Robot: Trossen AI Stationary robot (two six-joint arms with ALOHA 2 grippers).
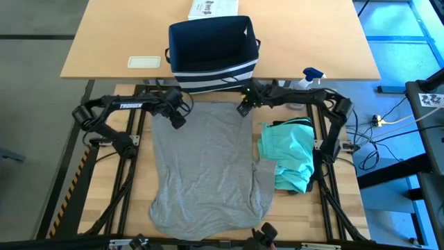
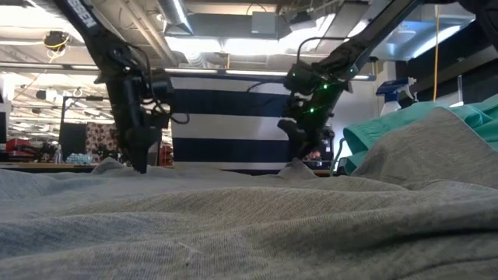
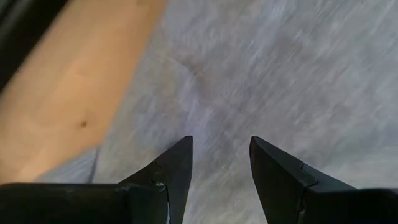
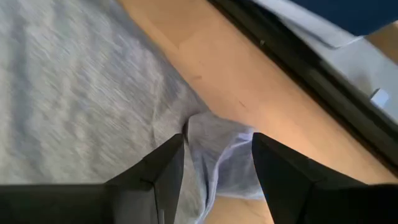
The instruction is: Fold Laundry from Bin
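The bench carries a grey T-shirt spread flat across its middle, one end up by the two end effectors and the other end toward the near edge. It looks smoothed but unfolded, so I judge the folding of this piece has not yet started. Beyond both end effectors, on a second bench, stands the bin; from above its inside looks dark, and I cannot tell whether any laundry is left in it. A teal piece lies bunched in a heap off to the outer side of the right end effector, partly over the shirt's edge, not neatly folded as far as can be seen. A spray bottle stands just behind the right arm.

Both arms reach forward and inward from their outer bases, wrists bent down, so each end effector points at the shirt's far edge.

The left end effector sits at the shirt's far-left corner. Its fingers are partly open with grey cloth beneath and between them; nothing is gripped.

The right end effector is at the far-right corner, fingers also partly open, straddling a small turned-up fold of the corner without closing on it.
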